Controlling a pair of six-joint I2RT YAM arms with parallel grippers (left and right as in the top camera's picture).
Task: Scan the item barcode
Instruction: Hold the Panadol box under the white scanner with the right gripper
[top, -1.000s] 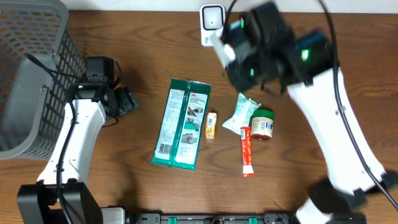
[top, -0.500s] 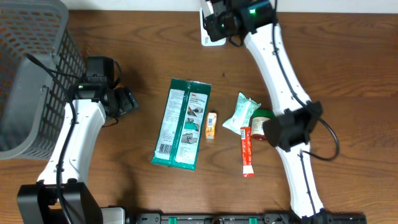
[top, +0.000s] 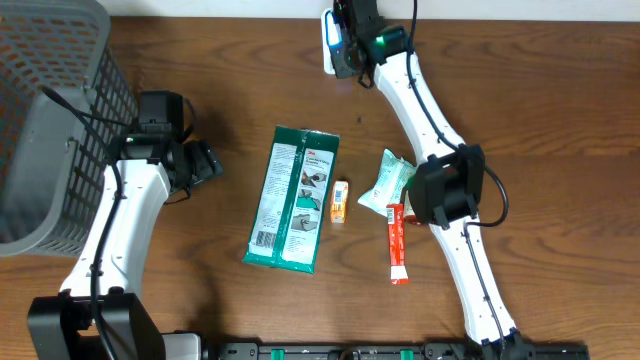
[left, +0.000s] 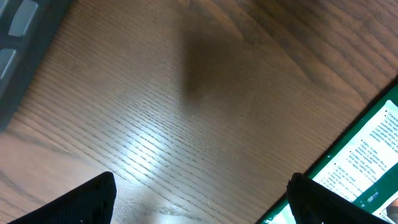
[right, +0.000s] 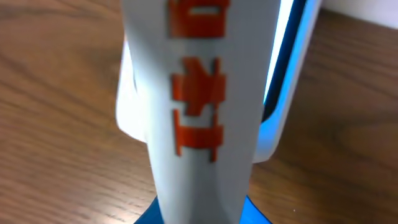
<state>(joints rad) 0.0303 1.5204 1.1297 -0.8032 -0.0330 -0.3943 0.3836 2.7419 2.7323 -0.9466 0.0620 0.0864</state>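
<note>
White, orange-lettered pack (right: 199, 106) clamped upright in the right gripper (top: 352, 38), held just in front of the scanner (right: 292, 74) at the far edge of the table (top: 560, 120), far side turned to the blue-lit window, presumably to present the barcode; barcode itself hidden. Left gripper (left: 202, 202) low over the wood beside the green packet (left: 367, 155), jaws wide apart, holding nothing, well clear of the scan.

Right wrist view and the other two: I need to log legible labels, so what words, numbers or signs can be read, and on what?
No text can be quoted as it reads.
On the white item: orange-red characters, blurred, unreadable.
On the green packet: label print too small overhead, blurred in the left wrist view.
On the orange box and the red stick: print too small.
</note>
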